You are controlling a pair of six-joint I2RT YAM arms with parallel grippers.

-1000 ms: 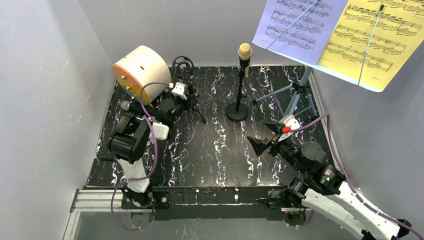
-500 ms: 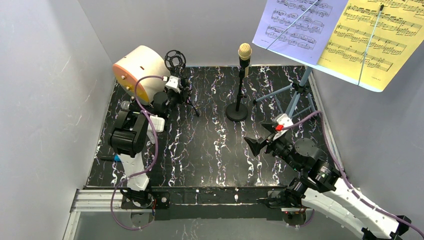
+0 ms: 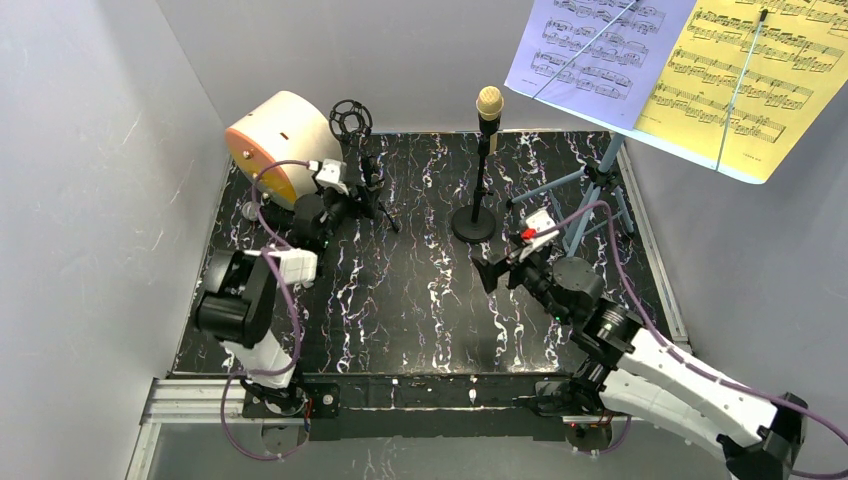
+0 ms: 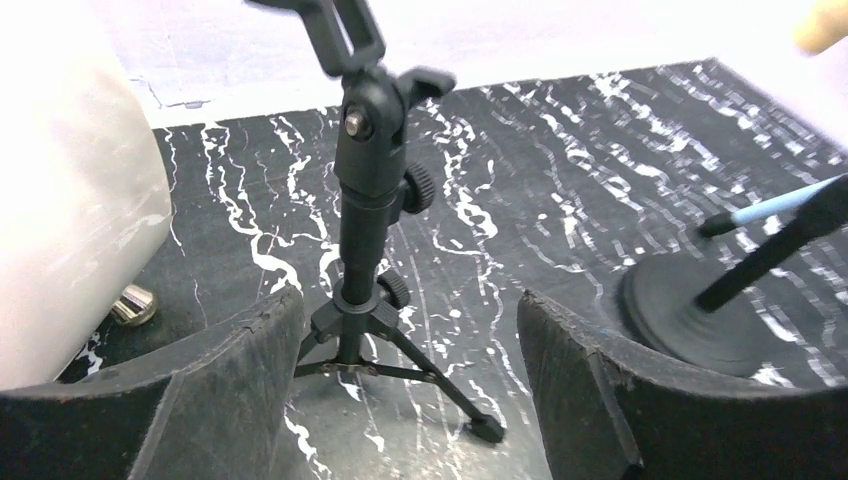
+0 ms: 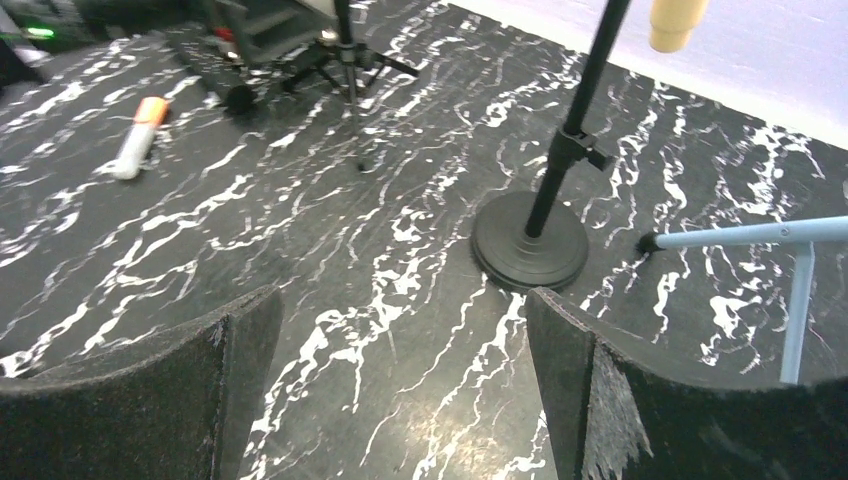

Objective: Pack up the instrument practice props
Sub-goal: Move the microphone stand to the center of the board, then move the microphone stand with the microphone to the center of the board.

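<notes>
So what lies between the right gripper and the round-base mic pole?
Nothing. In the right wrist view, only bare marbled table separates the open right gripper from the round-base mic pole.

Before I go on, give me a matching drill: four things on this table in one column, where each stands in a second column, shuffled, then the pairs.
Things
1. black tripod mic pole
2. round-base mic pole
3. blue tripod music rack
4. big cream cylinder

Places
A. far right, holding the lavender score sheet and the yellow score sheet
B. far left corner, lying on its side
C. far middle, carrying the cream microphone
D. just ahead of the open left claw, untouched

Pairs: 1-D, 2-C, 3-A, 4-B
</notes>
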